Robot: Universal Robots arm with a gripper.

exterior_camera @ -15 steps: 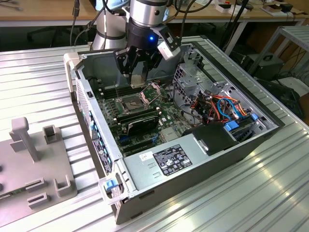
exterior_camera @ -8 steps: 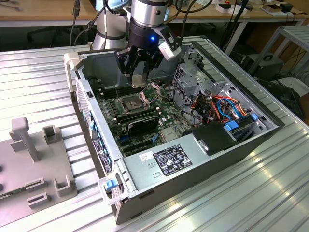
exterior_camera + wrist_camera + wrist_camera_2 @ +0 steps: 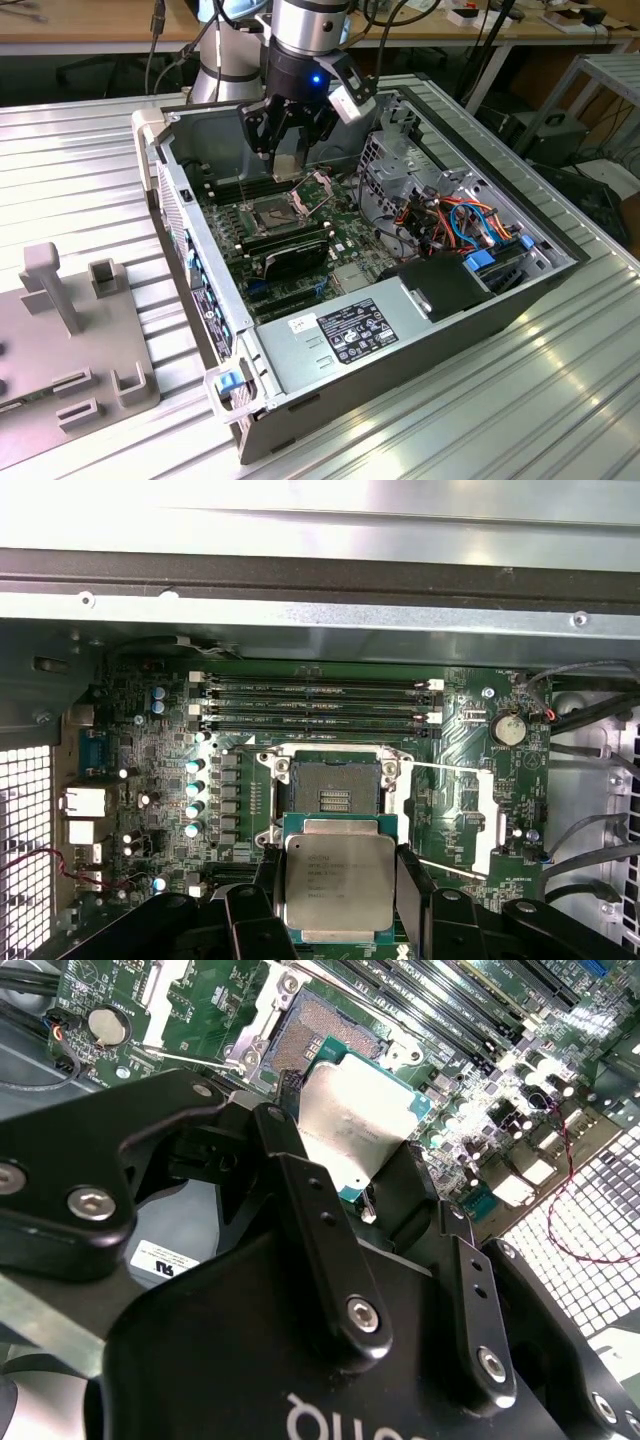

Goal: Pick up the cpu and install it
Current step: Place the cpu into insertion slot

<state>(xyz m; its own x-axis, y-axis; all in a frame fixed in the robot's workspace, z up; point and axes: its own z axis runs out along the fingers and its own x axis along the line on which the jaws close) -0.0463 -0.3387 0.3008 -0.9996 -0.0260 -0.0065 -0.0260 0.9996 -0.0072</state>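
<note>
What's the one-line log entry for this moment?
hand: shut on cpu | cpu: held over motherboard, not seated | socket: open, empty

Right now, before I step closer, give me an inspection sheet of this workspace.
Surface: ribbed metal table, open computer case lying on it.
Job's things: cpu clamped above the motherboard; socket open, empty.
Clutter: grey fixture block on the exterior view's left.
Grippers: gripper shut on the cpu.
Cables: orange and blue bundle inside the case.
Surroundings: wooden workbench behind.
</note>
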